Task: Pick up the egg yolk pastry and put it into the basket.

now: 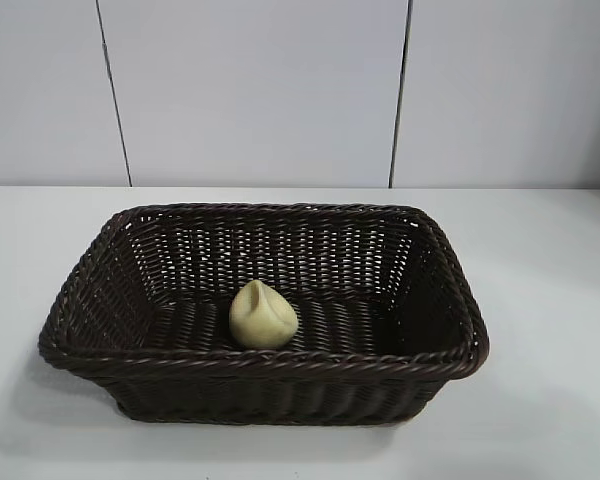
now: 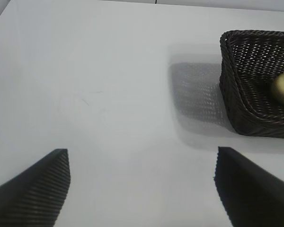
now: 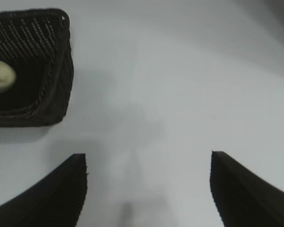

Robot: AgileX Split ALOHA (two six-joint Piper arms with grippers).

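Pastry first: from the exterior camera you see the egg yolk pastry (image 1: 263, 316) lying on the floor of the basket (image 1: 265, 365), around the middle, on the white table (image 1: 550, 300). Your left wrist camera shows the left gripper (image 2: 142, 187) spread wide and empty over bare table, the basket well beyond it. Your right wrist camera shows the right gripper (image 3: 149, 187) likewise spread wide, holding nothing, clear of the basket's corner.

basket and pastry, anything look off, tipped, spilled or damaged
Nothing stands out. The basket sits flat on the white table, its weave and rim intact. The egg yolk pastry lies whole on the basket floor around the middle. Both wrist views show open jaws over bare table, clear of the basket.
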